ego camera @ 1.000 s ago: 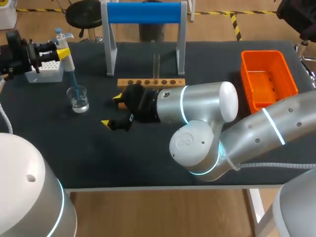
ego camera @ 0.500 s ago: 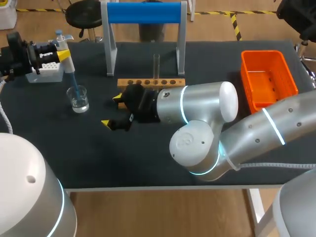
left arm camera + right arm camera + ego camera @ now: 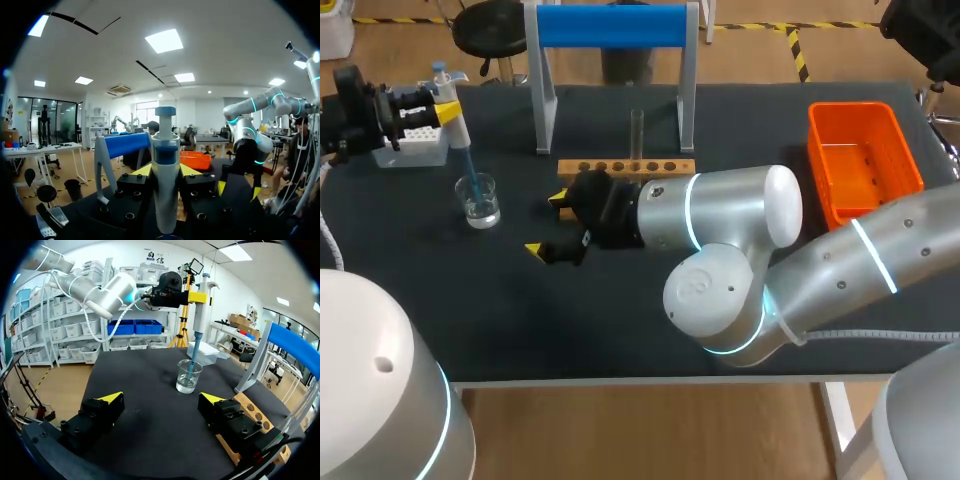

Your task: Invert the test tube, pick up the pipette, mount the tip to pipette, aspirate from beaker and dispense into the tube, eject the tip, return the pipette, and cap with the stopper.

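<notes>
A white pipette (image 3: 456, 126) with a blue tip (image 3: 470, 170) hangs upright at the table's far left, my left gripper (image 3: 444, 108) shut on its body. The tip dips into a small glass beaker (image 3: 479, 198) holding clear liquid. In the left wrist view the pipette (image 3: 165, 190) stands between the yellow fingertips (image 3: 142, 170). A clear test tube (image 3: 636, 133) stands upright in the wooden rack (image 3: 626, 168). My right gripper (image 3: 546, 223) rests open just left of the rack, low over the table. From the right wrist view, the beaker (image 3: 189, 376) and pipette (image 3: 199, 315) lie ahead of the open right gripper (image 3: 161, 405).
A white tip box (image 3: 415, 142) sits behind the beaker at the far left. A blue-topped stand (image 3: 612, 26) rises behind the rack. An orange bin (image 3: 863, 160) is at the right side. My right arm's bulky elbow (image 3: 720, 290) spans the table's middle front.
The left gripper with the pipette has shifted only slightly; its tip stays in the beaker. The right arm has not moved.
</notes>
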